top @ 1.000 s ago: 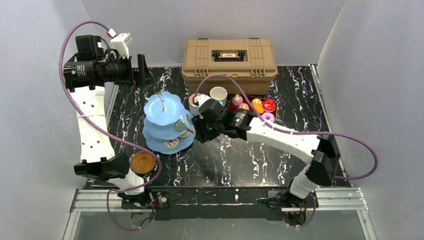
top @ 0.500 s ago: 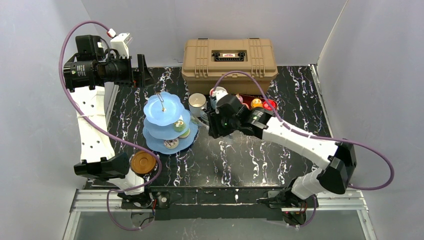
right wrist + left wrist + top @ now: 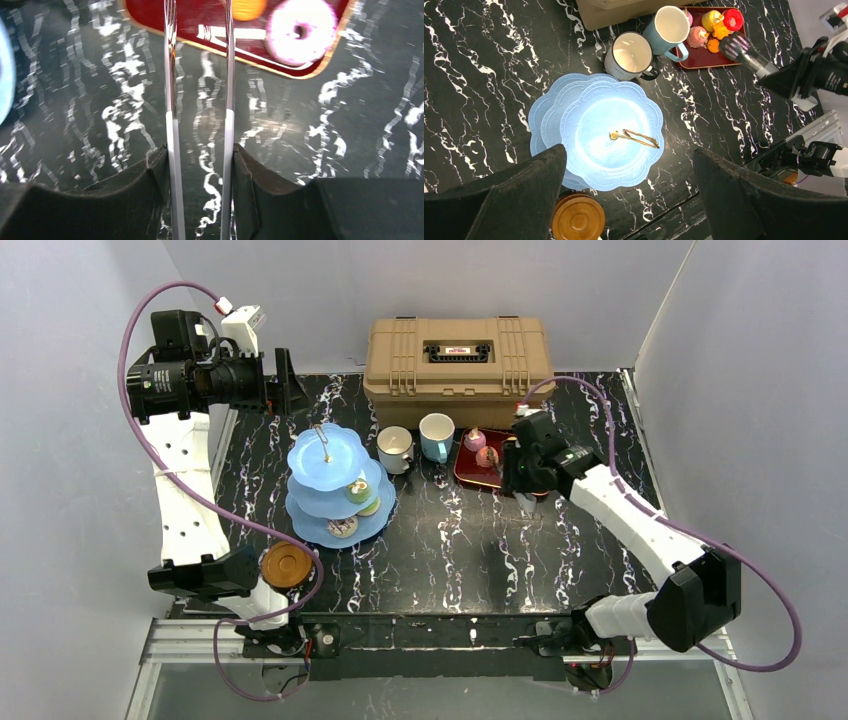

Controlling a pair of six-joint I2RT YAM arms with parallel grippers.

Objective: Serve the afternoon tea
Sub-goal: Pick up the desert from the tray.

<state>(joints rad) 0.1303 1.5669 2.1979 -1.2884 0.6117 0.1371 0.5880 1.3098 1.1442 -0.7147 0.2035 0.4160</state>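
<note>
Currently one three-tier cake stand (image 3: 335, 490) is standing left of centre, carrying a few toy cakes (image 3: 357, 491), with two mugs, a white mug (image 3: 396, 448) and a blue mug (image 3: 436, 435), just beside it. A stack of saucers is lying nearer the front edge. The right fingers (image 3: 150, 175) are gripping tongs (image 3: 171, 75) by the red tray (image 3: 195, 15); the left fingers (image 3: 514, 200) are hanging wide open. White walls (image 3: 430, 280) are enclosing the black marbled table (image 3: 480, 550).

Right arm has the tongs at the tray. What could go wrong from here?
1. The tongs in the right gripper point at the tray; the pink donut sits to one side of the tips, so a straight close may miss it.
2. The white mug and blue mug stand between tray and cake stand; a low carry may clip them.
</note>
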